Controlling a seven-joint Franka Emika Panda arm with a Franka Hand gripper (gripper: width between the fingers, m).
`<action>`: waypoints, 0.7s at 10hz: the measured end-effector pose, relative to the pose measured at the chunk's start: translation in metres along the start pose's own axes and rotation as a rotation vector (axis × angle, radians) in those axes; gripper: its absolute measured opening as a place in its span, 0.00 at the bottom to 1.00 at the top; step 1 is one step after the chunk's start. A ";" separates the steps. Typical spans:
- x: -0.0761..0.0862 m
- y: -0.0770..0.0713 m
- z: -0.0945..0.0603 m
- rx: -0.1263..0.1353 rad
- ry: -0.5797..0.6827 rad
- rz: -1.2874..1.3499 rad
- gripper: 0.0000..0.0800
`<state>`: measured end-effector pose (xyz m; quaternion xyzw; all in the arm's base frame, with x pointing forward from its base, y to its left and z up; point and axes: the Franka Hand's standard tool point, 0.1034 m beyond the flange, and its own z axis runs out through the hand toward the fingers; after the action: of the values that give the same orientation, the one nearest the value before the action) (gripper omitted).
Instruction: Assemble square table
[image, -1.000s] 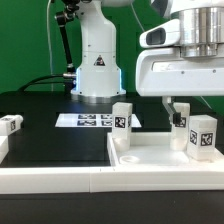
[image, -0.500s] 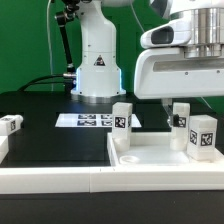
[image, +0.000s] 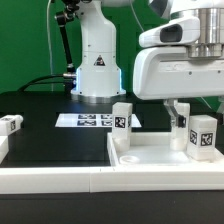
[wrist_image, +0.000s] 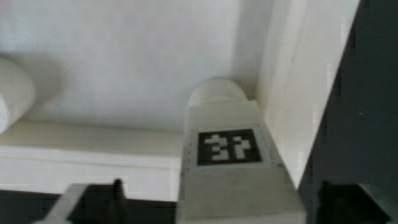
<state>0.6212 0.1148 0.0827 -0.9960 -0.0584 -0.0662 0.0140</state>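
Black table (image: 40, 108) bears the slab (image: 150, 160), legs (image: 122, 120) upright in its recess; gripper (image: 179, 110) fingers stand apart astride one leg (wrist_image: 224, 140).

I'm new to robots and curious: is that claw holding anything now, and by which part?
No. A white leg stands between the fingers of the claw, but the wrist view shows a gap beside one finger, so it is not gripped.
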 end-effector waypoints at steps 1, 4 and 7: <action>0.000 0.000 0.000 0.000 0.000 0.030 0.48; 0.000 -0.001 0.000 0.005 -0.001 0.210 0.36; 0.000 -0.001 0.000 0.009 -0.002 0.406 0.36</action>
<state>0.6206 0.1162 0.0825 -0.9873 0.1435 -0.0610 0.0313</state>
